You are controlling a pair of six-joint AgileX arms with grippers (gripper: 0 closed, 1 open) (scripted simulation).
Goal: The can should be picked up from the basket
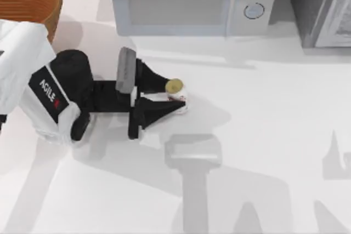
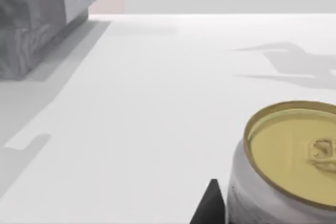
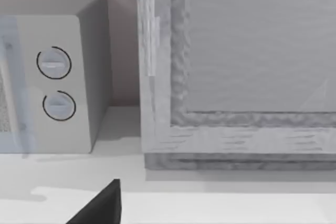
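The can [image 1: 174, 86], with a dull gold top and a white-and-red label, sits between the two black fingers of my left gripper [image 1: 174, 97] near the table's middle, a good way right of the basket. The gripper is shut on the can, and its shadow lies right beside it to the right, so it is at or just above the table. In the left wrist view the can [image 2: 294, 161] is close up beside one black fingertip [image 2: 209, 208]. The orange-brown wicker basket [image 1: 50, 5] stands at the back left corner, partly behind my left arm. A dark part of my right gripper [image 3: 100, 208] faces the back wall.
A grey microwave [image 1: 192, 1] stands at the back centre, and a grey cabinet [image 1: 323, 6] at the back right. Both also appear in the right wrist view, microwave [image 3: 58, 77] and cabinet [image 3: 236, 77]. The white tabletop stretches to the right and front.
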